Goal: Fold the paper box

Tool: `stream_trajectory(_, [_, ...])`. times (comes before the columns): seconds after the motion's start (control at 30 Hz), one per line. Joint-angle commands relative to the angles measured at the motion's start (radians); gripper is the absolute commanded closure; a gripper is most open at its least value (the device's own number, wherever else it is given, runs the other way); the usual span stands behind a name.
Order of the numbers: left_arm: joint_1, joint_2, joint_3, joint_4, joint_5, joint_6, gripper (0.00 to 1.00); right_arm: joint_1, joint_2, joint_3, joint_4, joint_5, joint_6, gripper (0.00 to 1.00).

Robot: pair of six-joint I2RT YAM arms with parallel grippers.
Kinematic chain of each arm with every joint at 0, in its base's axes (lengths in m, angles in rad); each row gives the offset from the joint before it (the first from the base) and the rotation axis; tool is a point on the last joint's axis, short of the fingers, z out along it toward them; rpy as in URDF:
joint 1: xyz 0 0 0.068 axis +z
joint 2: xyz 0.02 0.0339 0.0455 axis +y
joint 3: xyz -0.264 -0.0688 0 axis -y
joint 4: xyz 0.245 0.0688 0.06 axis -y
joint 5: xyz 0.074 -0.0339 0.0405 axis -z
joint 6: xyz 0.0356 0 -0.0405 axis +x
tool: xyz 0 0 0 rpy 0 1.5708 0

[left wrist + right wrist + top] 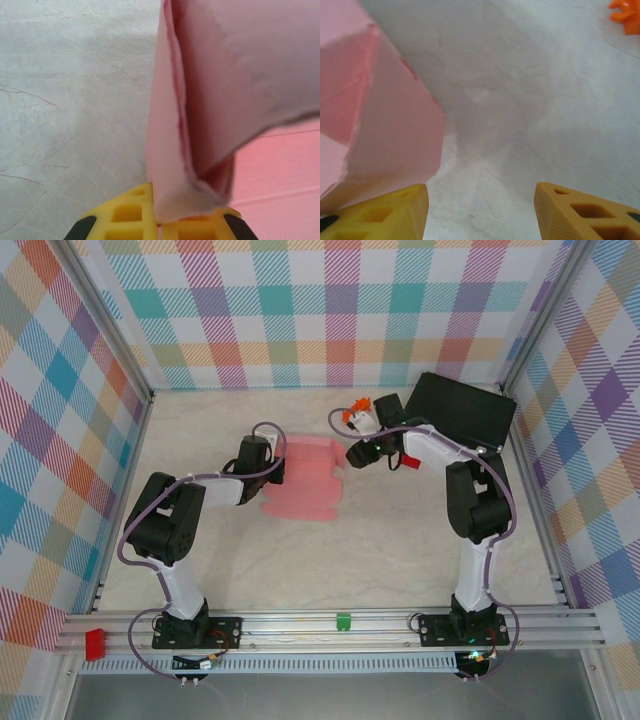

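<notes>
From above, the paper box [305, 478] lies mid-frame on the table [400, 560], with the left gripper [277, 462] at its left edge and the right gripper [352, 454] just off its right edge. In the left wrist view, yellow fingers [127, 217] are clamped on a raised pink flap at bottom centre. In the right wrist view, the fingers [585, 212] stand apart, and the box fills the left of the frame.

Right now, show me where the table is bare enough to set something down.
Widest bare patch: the table between left arm and right arm, nearer than the paper box. Also the far-left corner. Crowded: far right, around the right tool, orange object and black case.
</notes>
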State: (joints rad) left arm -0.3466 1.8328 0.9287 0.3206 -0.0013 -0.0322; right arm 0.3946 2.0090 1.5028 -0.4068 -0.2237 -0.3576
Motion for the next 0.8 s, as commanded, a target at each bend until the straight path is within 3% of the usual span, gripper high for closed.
stream_trajectory(0.0, [-0.012, -0.013, 0.004, 0.026, 0.011, 0.004, 0.94, 0.021, 0.018, 0.023, -0.009, -0.048, -0.039, 0.42])
stream_trajectory(0.47, [-0.017, -0.004, 0.011, 0.02, 0.02, -0.005, 0.95, 0.068, 0.052, 0.058, 0.005, -0.086, -0.033, 0.48])
stream_trajectory(0.77, [-0.02, -0.005, 0.007, 0.015, 0.023, -0.008, 0.95, 0.081, 0.056, 0.022, 0.113, -0.067, 0.087, 0.5])
